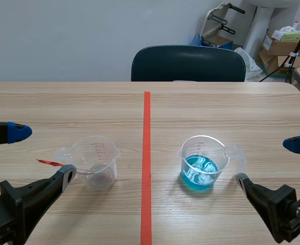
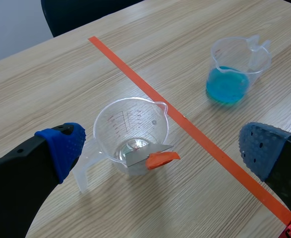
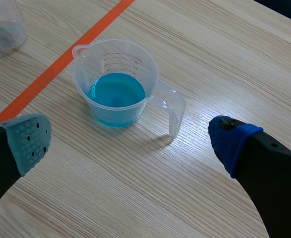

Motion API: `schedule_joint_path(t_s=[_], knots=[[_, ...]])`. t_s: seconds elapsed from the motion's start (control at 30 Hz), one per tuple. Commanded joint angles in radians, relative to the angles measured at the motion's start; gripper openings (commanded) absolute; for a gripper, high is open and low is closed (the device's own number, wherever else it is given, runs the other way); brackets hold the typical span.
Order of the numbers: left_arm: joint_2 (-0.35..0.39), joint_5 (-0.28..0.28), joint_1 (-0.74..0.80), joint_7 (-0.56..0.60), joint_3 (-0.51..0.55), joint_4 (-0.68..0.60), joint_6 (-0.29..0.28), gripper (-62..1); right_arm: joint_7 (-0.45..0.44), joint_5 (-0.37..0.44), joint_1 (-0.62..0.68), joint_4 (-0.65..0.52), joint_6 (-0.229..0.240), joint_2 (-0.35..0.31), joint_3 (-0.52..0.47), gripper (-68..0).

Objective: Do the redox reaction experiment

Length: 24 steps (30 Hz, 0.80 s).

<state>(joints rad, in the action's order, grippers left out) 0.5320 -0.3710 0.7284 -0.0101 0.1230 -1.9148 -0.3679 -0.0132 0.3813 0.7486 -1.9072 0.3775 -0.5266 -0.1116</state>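
Measuring cup with blue liquid (image 1: pixel 203 163) upright on table (image 1: pixel 231 107), handle toward right gripper (image 3: pixel 130 141); that gripper's fingers stand wide apart just short of blue cup, touching nothing. Second clear cup (image 2: pixel 130 119) well left of blue cup, across tape line; grey strip with orange-red tip (image 2: pixel 152 157) leans in it, tip past rim. Left gripper (image 2: pixel 160 148) likewise spread wide, nothing held, farther left of blue cup. Dark chair (image 1: pixel 188 64) beyond blue cup.

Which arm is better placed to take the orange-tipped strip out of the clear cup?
Left. The clear cup with the strip sits just ahead of the open fingers of the left gripper; the right gripper is at the blue cup, across the tape.
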Motion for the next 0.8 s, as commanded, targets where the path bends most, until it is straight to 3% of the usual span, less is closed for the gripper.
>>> schedule_joint_path(t_s=[0.0,0.77], knots=[[-0.005,-0.007,0.000,0.012,0.001,-0.009,0.002,1.4,-0.012,0.003,0.002,-0.016,-0.004,-0.011,-0.013,0.4],[-0.005,-0.007,0.006,0.013,0.001,-0.008,0.002,1.4,-0.042,0.004,0.002,-0.016,-0.003,-0.011,-0.013,0.4]])
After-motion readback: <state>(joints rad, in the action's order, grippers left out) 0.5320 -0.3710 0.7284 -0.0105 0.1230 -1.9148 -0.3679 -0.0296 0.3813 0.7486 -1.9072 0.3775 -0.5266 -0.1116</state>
